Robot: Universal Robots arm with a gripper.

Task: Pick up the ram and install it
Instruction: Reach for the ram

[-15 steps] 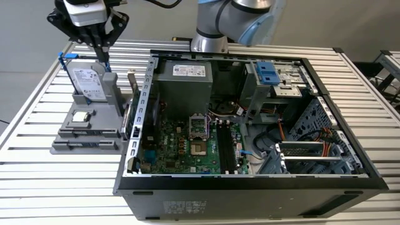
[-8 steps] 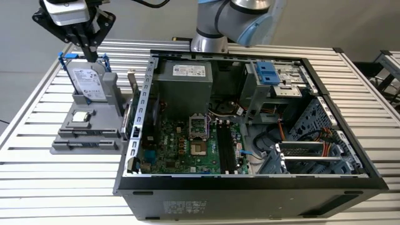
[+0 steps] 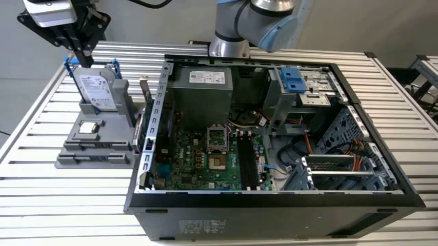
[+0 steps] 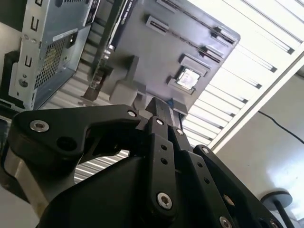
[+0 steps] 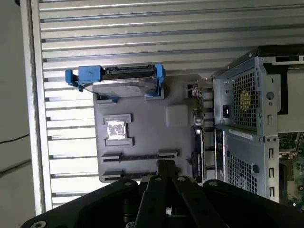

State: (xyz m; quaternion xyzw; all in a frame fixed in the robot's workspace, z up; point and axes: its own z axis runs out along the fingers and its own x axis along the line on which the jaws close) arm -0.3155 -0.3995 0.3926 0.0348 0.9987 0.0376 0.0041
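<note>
Gripper [image 3: 83,57] hangs over the far end of the grey holder [image 3: 96,148], just above the upright hard drive [image 3: 96,89] with blue handles. In both wrist views the fingers [image 5: 166,164] meet in one narrow black stack with nothing between them, so I read the tool as closed and empty; the tips themselves are partly masked by the linkage, so this is probable, not certain. Ram [image 3: 145,95] stands on its long edge in a slot at the holder's near end, well apart from the gripper. Standing on edge leaves its upper edge free for a pinch from above, presumably the reason for the fixture. The first wrist view shows it edge-on [image 5: 196,128] in the holder. Processor [image 3: 87,128] lies flat in its own pocket mid-holder. Case lies open side up on the slatted table [image 3: 68,205], motherboard [image 3: 198,159] exposed, long memory slots [image 3: 250,159] accessible from above. Ram not yet picked up; nothing installed.
</note>
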